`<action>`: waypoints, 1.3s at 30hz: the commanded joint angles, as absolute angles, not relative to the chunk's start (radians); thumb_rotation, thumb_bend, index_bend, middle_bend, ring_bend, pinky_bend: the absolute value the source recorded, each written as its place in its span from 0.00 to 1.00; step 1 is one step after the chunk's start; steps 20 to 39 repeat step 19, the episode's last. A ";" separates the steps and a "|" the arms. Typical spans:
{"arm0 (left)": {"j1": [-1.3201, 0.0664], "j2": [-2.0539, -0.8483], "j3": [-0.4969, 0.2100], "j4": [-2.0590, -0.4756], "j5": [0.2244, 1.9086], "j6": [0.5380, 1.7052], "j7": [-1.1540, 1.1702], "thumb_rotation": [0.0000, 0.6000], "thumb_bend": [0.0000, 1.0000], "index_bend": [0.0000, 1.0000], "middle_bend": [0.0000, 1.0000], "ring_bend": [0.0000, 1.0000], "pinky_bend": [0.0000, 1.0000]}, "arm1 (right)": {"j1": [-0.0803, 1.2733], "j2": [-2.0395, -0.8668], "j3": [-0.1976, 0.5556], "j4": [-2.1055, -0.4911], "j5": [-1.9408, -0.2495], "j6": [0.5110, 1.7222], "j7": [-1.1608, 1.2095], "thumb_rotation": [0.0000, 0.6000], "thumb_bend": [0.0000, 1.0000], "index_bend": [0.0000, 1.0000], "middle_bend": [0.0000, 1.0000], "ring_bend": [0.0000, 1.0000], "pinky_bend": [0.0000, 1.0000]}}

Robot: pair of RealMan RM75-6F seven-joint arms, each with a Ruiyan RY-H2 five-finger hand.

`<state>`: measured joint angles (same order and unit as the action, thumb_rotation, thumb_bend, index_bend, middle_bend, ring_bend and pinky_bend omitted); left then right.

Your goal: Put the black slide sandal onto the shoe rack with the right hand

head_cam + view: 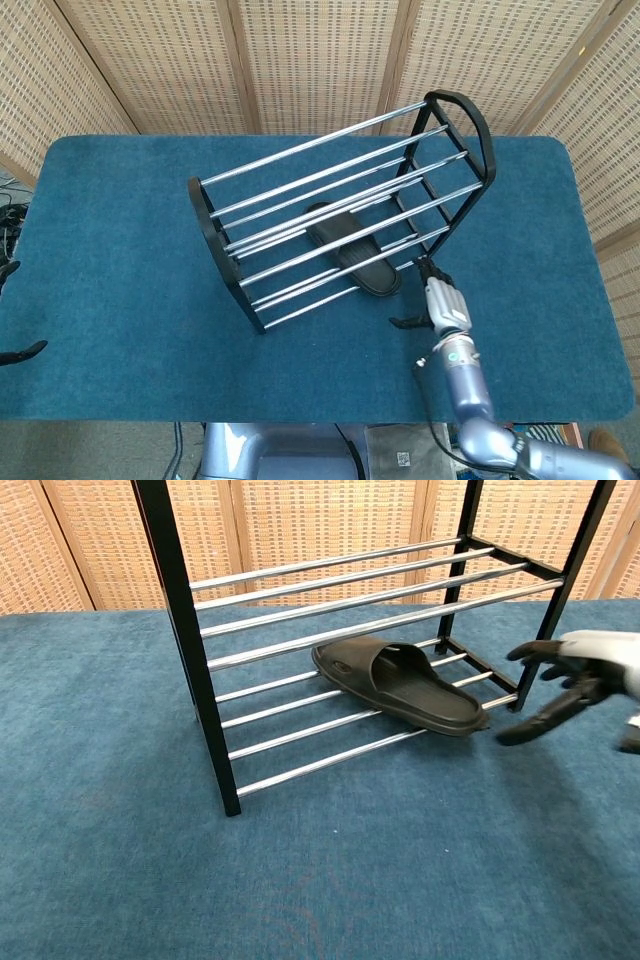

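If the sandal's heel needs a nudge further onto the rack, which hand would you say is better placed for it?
Right, I'd say. The right hand hovers open beside the black slide sandal, whose heel overhangs the shoe rack front rail. The left hand isn't visible in either view.

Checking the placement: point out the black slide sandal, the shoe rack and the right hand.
black slide sandal (400,685): chest view, on its strap and footbed.
shoe rack (214,229): head view, on its black left end frame.
right hand (580,675): chest view, on the palm behind its spread fingers.
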<state>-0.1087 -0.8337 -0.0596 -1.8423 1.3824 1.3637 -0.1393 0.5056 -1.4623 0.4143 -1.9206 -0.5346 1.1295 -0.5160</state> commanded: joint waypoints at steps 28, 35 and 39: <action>-0.077 -0.991 -0.057 -1.774 1.463 1.508 0.024 1.00 0.11 0.00 0.00 0.00 0.00 | 0.032 -1.268 0.136 -1.320 -1.691 1.529 0.197 1.00 0.00 0.00 0.00 0.00 0.00; -0.077 -0.991 -0.057 -1.774 1.463 1.508 0.024 1.00 0.11 0.00 0.00 0.00 0.00 | 0.032 -1.268 0.136 -1.320 -1.691 1.529 0.197 1.00 0.00 0.00 0.00 0.00 0.00; -0.077 -0.991 -0.057 -1.774 1.463 1.508 0.024 1.00 0.11 0.00 0.00 0.00 0.00 | 0.032 -1.268 0.136 -1.320 -1.691 1.529 0.197 1.00 0.00 0.00 0.00 0.00 0.00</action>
